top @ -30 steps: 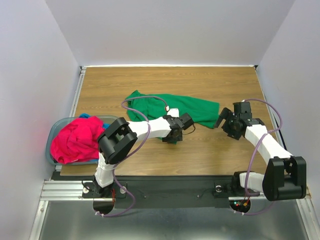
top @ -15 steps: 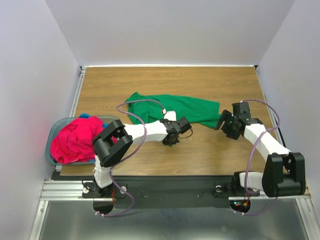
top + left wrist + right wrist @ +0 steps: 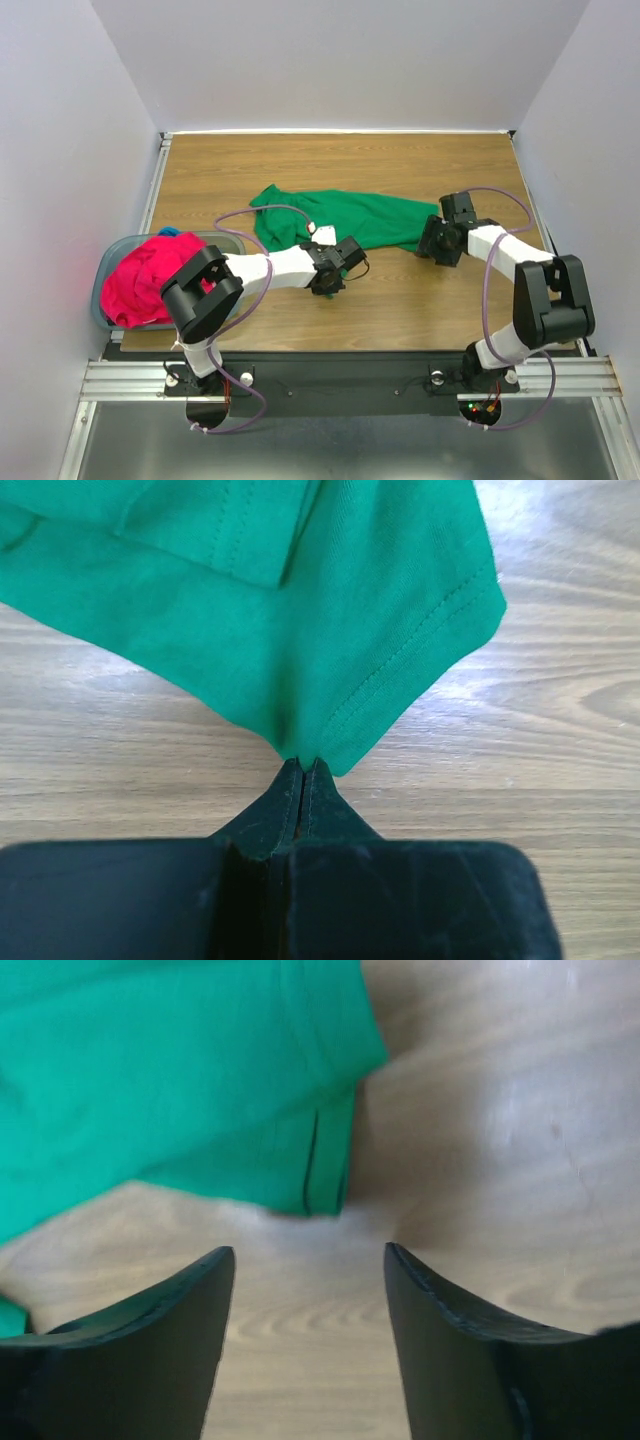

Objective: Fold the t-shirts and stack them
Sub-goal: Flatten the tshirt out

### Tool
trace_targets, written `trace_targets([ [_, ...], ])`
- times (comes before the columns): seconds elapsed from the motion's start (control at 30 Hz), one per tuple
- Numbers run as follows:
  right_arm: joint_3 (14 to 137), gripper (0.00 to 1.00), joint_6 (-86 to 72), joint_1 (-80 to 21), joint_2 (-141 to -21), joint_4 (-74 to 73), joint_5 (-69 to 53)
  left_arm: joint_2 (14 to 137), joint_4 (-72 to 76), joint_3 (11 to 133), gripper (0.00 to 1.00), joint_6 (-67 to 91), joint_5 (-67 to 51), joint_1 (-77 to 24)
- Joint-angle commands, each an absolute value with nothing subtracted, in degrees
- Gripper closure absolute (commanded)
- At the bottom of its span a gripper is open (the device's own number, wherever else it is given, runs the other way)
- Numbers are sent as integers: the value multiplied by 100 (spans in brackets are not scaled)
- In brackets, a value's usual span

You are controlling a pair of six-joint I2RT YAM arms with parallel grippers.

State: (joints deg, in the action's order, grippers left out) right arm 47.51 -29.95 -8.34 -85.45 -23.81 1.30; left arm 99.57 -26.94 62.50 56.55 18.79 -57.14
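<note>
A green t-shirt [image 3: 345, 215] lies crumpled across the middle of the wooden table [image 3: 300, 160]. My left gripper [image 3: 335, 272] is shut on its near edge; in the left wrist view the fingertips [image 3: 304, 770] pinch a point of green cloth [image 3: 330, 650] just by a hemmed corner. My right gripper [image 3: 432, 244] stands open at the shirt's right end. In the right wrist view the hemmed green corner [image 3: 325, 1165] lies just ahead of the gap, with bare wood between the fingers [image 3: 190, 1300]. A pink-red t-shirt [image 3: 150, 278] is heaped in the basket, and a bit of blue cloth [image 3: 168, 232] peeks out behind it.
The grey-blue plastic basket [image 3: 228, 240] sits at the table's left near corner, beside the left arm. White walls close in the table on three sides. A metal rail runs along the front edge by the arm bases.
The left gripper has shut on the green shirt's near edge and drawn slightly left and nearer. The right gripper has moved left up to the shirt's right end, its jaws narrowing.
</note>
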Motion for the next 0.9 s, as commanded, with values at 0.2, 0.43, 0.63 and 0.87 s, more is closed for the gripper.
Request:
trace_targets([
  [0.2,5124,48,-3120,-844,-9272,-1750,536,9660,-2672,5933,100,5853,1898,-5660],
  [0.43,5159,100,-3077,-835,-9062,-1679,738,9265,-2908,6064,100,5783,2205,-5546],
  [0.63,5299,100,-3032,-844,-7552,-1950,799,8333,-3664,6793,100,5695,3233,-5476],
  [0.87,6502,99,-3041,-835,-6224,-3093,1563,6936,-4201,7602,100,5634,4490,-5397],
])
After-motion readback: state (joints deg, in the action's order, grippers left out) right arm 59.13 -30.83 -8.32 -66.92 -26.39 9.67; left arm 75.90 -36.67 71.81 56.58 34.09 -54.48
